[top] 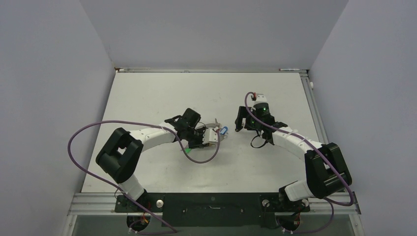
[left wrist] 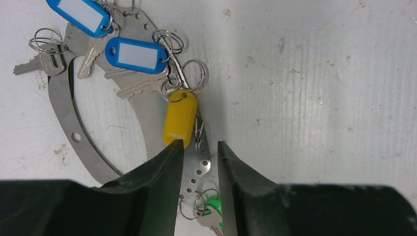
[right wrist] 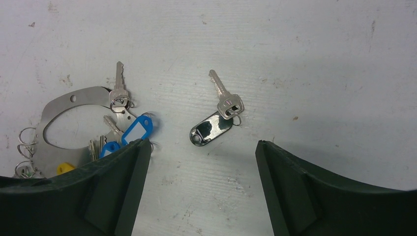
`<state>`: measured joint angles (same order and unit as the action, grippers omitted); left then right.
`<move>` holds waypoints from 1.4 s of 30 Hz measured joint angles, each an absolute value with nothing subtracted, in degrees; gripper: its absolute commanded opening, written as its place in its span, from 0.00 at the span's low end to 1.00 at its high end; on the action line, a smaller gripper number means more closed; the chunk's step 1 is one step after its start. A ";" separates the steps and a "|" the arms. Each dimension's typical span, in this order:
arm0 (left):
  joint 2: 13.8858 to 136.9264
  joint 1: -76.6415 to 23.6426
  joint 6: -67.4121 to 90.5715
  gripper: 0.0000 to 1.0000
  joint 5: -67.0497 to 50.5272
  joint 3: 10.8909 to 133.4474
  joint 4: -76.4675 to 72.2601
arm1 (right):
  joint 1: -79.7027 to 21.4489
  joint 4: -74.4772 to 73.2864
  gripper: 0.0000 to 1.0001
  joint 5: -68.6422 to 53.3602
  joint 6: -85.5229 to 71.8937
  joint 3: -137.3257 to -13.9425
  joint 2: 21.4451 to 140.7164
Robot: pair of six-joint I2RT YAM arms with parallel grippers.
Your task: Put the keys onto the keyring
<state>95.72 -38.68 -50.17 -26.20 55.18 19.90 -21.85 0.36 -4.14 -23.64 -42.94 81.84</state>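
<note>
Hovers with the right tool (right wrist: pixel 202 143) spread wide over the black key (right wrist: pixel 219 115), alone on the desk (right wrist: pixel 319 59) at 3 o'clock of the keyring (right wrist: pixel 88 93), and straddles with the left tool (left wrist: pixel 199 145), fingers (left wrist: pixel 157 187) barely parted, the keyring's band at 9 o'clock of the yellow key (left wrist: pixel 180 118), true pinch impossible to tell.

- My left gripper (left wrist: pixel 199 146) and right gripper (right wrist: pixel 202 143) are matte black
- the keyring (left wrist: pixel 61 110) is bare silver-grey metal, dotted with small round holes
- two blue tags (left wrist: pixel 135 54), each with a white label window
- one yellow tag (left wrist: pixel 180 119); one green tag (left wrist: pixel 214 204); one glossy black tag (right wrist: pixel 211 129)
- the key blades (right wrist: pixel 223 96) are plain silver, like their little split rings
- the table (left wrist: pixel 319 98) is off-white, flecked with faint brownish scuffs
- my arms (top: pixel 147 136) are white shells with black joints; their cables (top: pixel 201 161) are purple
</note>
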 measured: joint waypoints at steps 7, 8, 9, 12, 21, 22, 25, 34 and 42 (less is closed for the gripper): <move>95.94 -38.68 -49.54 0.29 -25.34 55.68 19.03 | -22.20 0.36 0.81 -4.43 -23.62 -42.96 81.84; 96.14 -38.68 -49.50 0.29 -25.26 55.94 19.05 | -22.22 0.36 0.81 -4.49 -23.62 -42.96 81.84; 96.44 -38.68 -49.41 0.29 -25.23 56.27 19.05 | -22.24 0.36 0.81 -4.54 -23.62 -42.96 81.84; 97.45 -38.68 -49.04 0.28 -25.02 57.39 19.20 | -22.24 0.36 0.81 -4.56 -23.62 -42.96 81.84; 99.00 -38.96 -49.23 0.27 -23.75 58.67 20.88 | -22.59 0.36 0.81 -4.56 -23.59 -42.96 81.84; 99.09 -39.00 -49.34 0.27 -23.68 58.67 21.15 | -22.59 0.36 0.81 -4.58 -23.59 -42.94 81.84; 99.18 -39.09 -49.91 0.27 -23.31 58.67 21.74 | -22.61 0.36 0.81 -4.58 -23.62 -42.96 81.84; 99.72 -39.44 -50.28 0.22 -22.59 58.89 22.98 | -22.61 0.36 0.81 -4.56 -23.59 -42.94 81.84; 100.31 -40.16 -50.74 0.10 -21.58 59.22 23.46 | -22.98 0.36 0.81 -4.56 -23.59 -42.96 81.84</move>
